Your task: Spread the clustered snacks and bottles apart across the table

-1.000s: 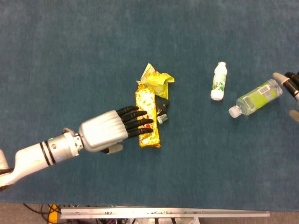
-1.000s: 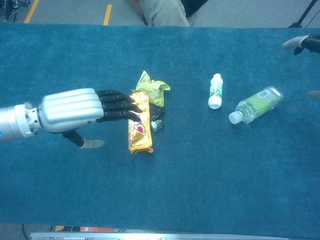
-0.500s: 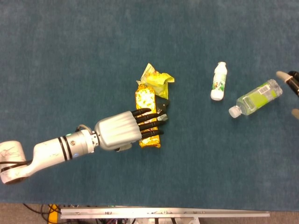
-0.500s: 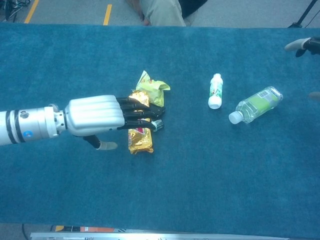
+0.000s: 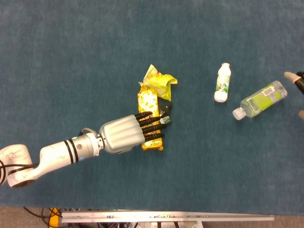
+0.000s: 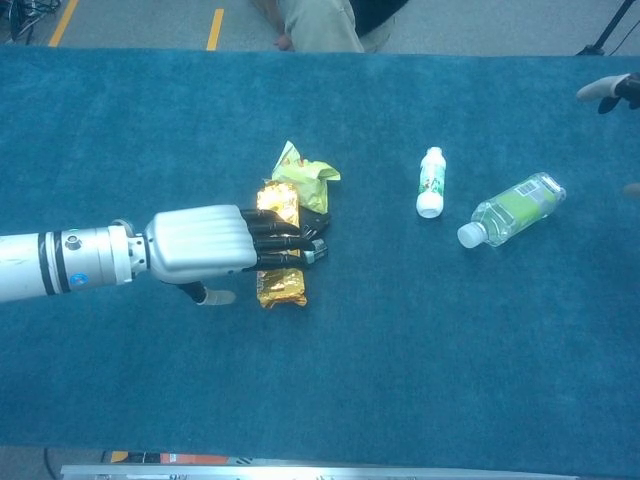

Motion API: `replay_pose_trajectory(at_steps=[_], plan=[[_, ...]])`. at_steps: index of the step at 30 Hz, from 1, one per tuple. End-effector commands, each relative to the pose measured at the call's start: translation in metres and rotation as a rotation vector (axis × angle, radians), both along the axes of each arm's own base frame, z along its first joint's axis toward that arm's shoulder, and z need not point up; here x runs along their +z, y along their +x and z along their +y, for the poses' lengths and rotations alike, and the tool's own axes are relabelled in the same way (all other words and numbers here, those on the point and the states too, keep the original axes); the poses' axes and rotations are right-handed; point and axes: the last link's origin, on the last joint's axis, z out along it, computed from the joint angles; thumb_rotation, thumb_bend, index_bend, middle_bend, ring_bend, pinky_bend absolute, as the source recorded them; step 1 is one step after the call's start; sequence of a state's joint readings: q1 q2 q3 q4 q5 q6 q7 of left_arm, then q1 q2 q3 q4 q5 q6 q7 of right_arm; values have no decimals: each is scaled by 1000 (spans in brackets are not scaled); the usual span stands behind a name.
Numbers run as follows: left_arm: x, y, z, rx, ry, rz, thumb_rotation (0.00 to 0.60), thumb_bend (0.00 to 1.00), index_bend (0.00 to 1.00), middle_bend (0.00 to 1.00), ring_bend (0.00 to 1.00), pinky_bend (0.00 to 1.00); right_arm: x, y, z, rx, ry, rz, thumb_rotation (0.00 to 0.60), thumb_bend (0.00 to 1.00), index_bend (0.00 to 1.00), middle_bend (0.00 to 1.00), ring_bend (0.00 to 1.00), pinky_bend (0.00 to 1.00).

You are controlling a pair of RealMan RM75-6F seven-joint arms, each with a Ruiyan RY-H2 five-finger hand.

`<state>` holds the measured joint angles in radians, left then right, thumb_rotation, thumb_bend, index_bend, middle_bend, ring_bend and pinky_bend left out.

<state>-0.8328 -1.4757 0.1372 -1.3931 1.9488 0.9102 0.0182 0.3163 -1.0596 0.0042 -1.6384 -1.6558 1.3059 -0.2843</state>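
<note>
A gold snack pack (image 5: 148,100) lies lengthwise at the middle of the table, touching a crumpled yellow bag (image 5: 160,80) and a small dark item (image 5: 166,107). My left hand (image 5: 126,135) lies flat across the gold pack's (image 6: 281,288) lower half, its fingertips reaching the dark item and its thumb on the cloth. A small white bottle (image 5: 222,83) and a clear bottle with a green label (image 5: 260,99) lie apart to the right. Of my right hand (image 5: 297,84) only spread fingertips show at the right edge, beside the clear bottle (image 6: 510,210), holding nothing.
Blue cloth covers the table (image 5: 71,57). Its front edge with a metal rail (image 5: 166,217) runs along the bottom. In the chest view, a floor with yellow lines (image 6: 215,28) and a person's legs (image 6: 325,22) lie beyond the far edge.
My left hand slid rightward over the gold pack until its fingertips reached the dark item. My right hand barely moved toward the right edge.
</note>
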Motion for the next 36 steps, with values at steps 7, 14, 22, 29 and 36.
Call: replay_pose_trajectory(at_steps=[7, 14, 22, 29, 36], plan=[[-5, 0, 5, 12, 7, 17, 600, 309, 77, 27, 0, 94, 1, -2, 1, -9, -3, -5, 600, 0, 217, 356, 350, 538], [-9, -2, 5, 7, 10, 37, 600, 310, 78, 23, 0, 94, 2, -4, 2, -17, -5, -5, 600, 0, 217, 360, 352, 538], [-13, -2, 2, 12, 4, 30, 600, 309, 192, 41, 0, 94, 2, -3, 2, -18, -4, -12, 600, 0, 217, 362, 353, 538], [-16, -5, 1, 15, 7, -30, 600, 310, 375, 189, 140, 236, 2, -2, 2, -19, -2, -22, 600, 0, 217, 370, 356, 538], [-14, -7, 4, 7, 4, -91, 600, 324, 443, 317, 295, 467, 1, 0, 1, -18, -1, -25, 600, 0, 217, 376, 359, 538]])
